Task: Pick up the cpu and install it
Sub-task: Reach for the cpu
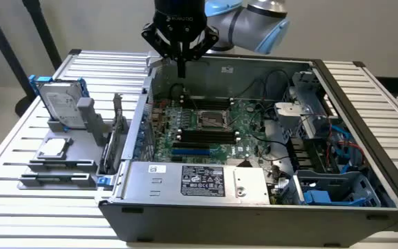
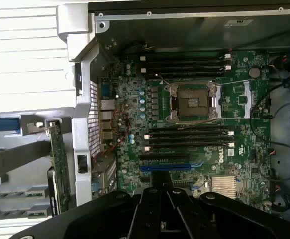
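Barely started — no pickup, no install. Out on the slatted table (image 1: 19, 207), on the exterior view's left: the cpu (image 1: 54, 148), flat in a grey stand (image 1: 60, 164), untouched and well apart from the gripper (image 1: 181, 71). Up over the back wall of the open computer case (image 1: 254, 218), closed tight on nothing, fingers pressed together and pointing down.

Inside the case, on the green board (image 2: 249, 159): the socket (image 2: 192, 102), bare, with no chip in it. On either side of it, black memory slots (image 2: 187, 134), unfilled as far as can be told. Along the near wall, a grey power box (image 1: 199, 181); at the exterior view's right, a drive cage (image 1: 330, 189) with blue tabs, plus loose cables. In the grey stand, behind the cpu: a hard drive (image 1: 59, 106) upright in a blue bracket.

Both halves of the job left, by the look of it — the lift and the seating.
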